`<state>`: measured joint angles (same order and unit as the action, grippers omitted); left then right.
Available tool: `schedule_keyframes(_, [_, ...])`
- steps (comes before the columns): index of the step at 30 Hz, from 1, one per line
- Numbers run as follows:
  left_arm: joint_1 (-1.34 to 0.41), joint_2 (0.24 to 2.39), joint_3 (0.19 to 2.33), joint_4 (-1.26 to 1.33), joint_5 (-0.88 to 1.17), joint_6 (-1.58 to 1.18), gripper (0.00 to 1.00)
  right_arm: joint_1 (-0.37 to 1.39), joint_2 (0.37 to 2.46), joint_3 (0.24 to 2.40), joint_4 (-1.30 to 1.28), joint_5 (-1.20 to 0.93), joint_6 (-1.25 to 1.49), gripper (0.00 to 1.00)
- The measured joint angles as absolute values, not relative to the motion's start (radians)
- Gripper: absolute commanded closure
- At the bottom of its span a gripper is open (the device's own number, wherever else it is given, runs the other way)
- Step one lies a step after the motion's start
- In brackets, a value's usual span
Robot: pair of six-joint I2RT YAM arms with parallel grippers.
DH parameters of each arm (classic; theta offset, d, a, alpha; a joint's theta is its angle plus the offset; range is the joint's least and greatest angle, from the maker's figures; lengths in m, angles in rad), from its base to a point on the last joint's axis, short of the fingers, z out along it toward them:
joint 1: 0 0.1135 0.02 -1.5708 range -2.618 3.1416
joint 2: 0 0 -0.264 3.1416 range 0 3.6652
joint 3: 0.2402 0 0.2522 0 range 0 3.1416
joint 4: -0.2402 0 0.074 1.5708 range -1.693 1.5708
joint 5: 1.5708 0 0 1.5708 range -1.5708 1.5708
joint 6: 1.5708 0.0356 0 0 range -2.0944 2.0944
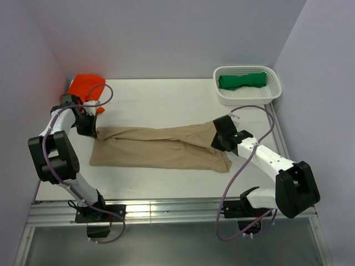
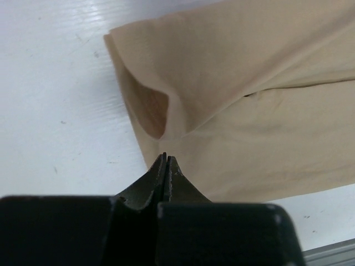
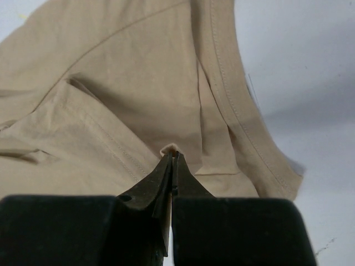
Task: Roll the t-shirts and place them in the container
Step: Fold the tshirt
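Top view: the fingertips of both grippers are hidden under their own wrists, so grip is read from the wrist views. The orange shirt (image 1: 86, 87) at the far left corner is partly covered by the left arm (image 1: 55, 149). The green shirt (image 1: 242, 81) lies bundled in the basket (image 1: 274, 93); its folds are hard to make out.

The tan shirt (image 1: 161, 148) lies as a long folded strip across the middle of the table (image 1: 166, 105); both wrist views cut it off.

The left arm is bent sharply, wrist turned inward. The left gripper (image 2: 166, 159) is closed and empty, just short of a raised fold at the strip's left end.

The right arm (image 1: 266, 158) reaches low and diagonally. The right gripper (image 3: 173, 158) is closed on a nub of cloth beside the hem.
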<state>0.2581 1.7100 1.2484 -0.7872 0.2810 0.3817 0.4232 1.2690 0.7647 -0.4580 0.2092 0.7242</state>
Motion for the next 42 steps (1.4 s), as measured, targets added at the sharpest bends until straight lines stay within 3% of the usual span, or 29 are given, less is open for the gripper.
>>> schedule_keyframes(5, [0.29,1.71,1.249,-0.791,0.281,0.384,1.0,0.423,1.271,0.745,-0.46,0.216,0.744,1.0])
schedule_keyframes(6, [0.295,1.71,1.25,-0.793,0.282,0.385,0.95,0.423,1.271,0.745,-0.459,0.218,0.746,1.0])
schedule_keyframes(10, [0.302,1.71,1.259,-0.807,0.296,0.402,0.59,0.423,1.288,0.745,-0.457,0.22,0.751,1.0])
schedule_keyframes(15, [0.302,1.71,1.27,-0.825,0.344,0.403,0.5,0.423,1.318,0.745,-0.456,0.217,0.754,1.0])
schedule_keyframes(37, [0.238,1.813,1.283,-0.737,0.358,0.376,0.64,0.423,1.361,0.745,-0.407,0.2,0.754,1.0])
schedule_keyframes(41, [0.232,1.813,1.283,-0.731,0.347,0.371,0.78,0.423,1.361,0.745,-0.406,0.199,0.754,1.0])
schedule_keyframes(42, [0.231,1.813,1.283,-0.728,0.342,0.37,0.88,0.423,1.361,0.746,-0.405,0.199,0.754,1.0])
